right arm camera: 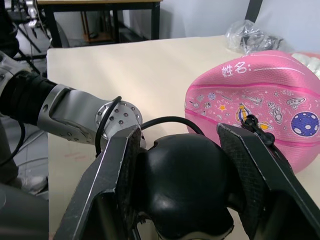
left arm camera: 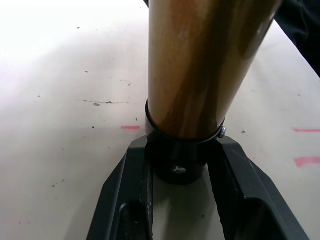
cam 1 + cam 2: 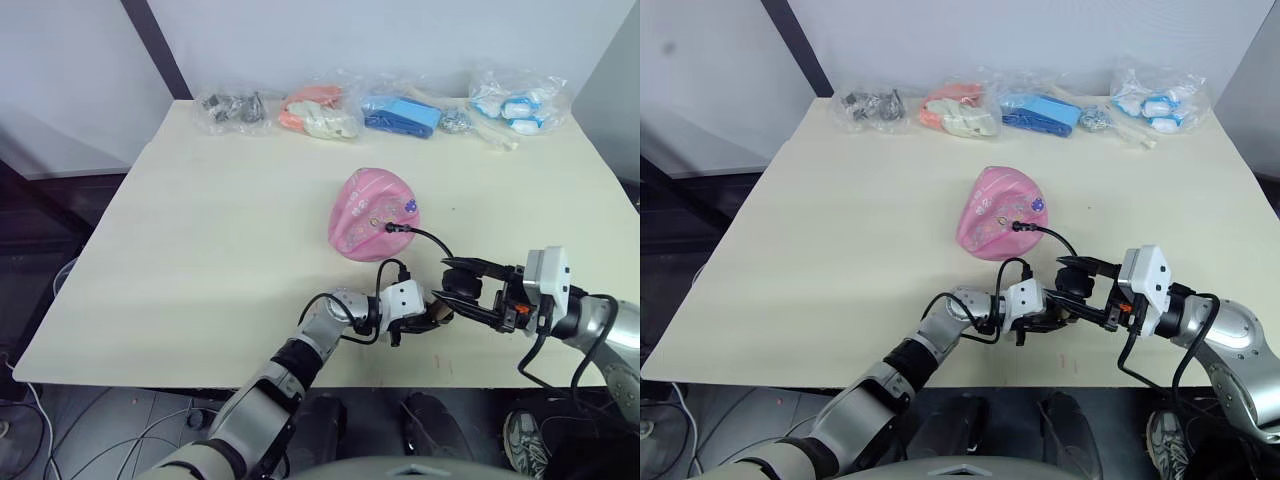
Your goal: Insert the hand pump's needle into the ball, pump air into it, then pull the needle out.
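The pink ball (image 3: 372,213) lies dented and saggy near the table's middle. A small black needle fitting (image 3: 388,226) sits against its near side, and the needle's pin is hidden. From there a thin black hose (image 3: 432,240) curves back to the hand pump (image 2: 200,65). My left gripper (image 3: 437,315) is shut on the pump's gold cylinder by its black end cap, close to the table's near edge. Facing it from the right, my right gripper (image 1: 177,135) is shut on the pump's round black handle (image 1: 182,180).
Several clear plastic bags (image 3: 320,110) of small items line the table's far edge. The bare cream tabletop (image 3: 200,250) stretches to the left of the ball. The table's near edge (image 3: 200,382) runs just under my arms.
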Motion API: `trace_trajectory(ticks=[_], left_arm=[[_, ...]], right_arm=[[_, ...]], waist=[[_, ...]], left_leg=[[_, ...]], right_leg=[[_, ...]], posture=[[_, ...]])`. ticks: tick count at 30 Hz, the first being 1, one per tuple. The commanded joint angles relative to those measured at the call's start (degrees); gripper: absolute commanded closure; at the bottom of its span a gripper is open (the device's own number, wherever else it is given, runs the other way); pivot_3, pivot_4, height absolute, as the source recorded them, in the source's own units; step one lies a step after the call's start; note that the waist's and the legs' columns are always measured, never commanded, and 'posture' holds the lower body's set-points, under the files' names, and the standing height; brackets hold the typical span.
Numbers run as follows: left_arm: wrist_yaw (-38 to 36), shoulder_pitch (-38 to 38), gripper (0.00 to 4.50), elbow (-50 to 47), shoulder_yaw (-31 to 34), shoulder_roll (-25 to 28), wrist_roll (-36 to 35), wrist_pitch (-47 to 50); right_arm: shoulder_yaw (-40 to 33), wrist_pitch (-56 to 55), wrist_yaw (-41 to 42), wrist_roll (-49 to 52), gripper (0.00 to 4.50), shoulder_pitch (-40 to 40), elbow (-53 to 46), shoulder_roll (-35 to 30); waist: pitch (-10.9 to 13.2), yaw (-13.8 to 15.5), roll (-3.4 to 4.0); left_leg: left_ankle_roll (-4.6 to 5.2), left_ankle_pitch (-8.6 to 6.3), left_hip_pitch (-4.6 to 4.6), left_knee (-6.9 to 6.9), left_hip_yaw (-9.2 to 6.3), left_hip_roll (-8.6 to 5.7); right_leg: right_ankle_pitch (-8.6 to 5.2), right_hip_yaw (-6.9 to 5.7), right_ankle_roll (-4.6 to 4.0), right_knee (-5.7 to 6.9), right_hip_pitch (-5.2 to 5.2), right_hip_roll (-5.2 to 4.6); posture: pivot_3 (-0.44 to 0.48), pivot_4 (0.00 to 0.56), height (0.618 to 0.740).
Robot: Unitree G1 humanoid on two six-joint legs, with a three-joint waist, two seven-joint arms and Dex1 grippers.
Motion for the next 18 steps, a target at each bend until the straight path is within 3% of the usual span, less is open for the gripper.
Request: trace_trajectory(ticks=[1,18], left_arm=[[-1.31,0.14,3.44,2.26,-0.25,0.35,0.69,1.84],[-3.5,-0.78,3.44,5.77,-1.06,0.54,1.53,3.45]], right_arm=[[-6.65,0.72,0.16,3.09,2.55,-2.25,-2.67,-1.94],[-20.31,14.49,-0.12,21.93,2.55,-11.01,-4.72,-10.74]], waist=[[0.01,-0.01,-0.02],[0.04,0.05,-0.07]], left_leg=[[0.0,0.0,-0.01,0.0,-0.01,0.0],[0.07,-0.04,-0.03,0.01,0.02,-0.01]], right_leg=[[0.0,0.0,0.0,0.0,0.0,0.0],[0.03,0.01,0.03,0.0,-0.02,-0.04]], posture=[[0.0,0.15,0.736],[0.0,0.15,0.736]])
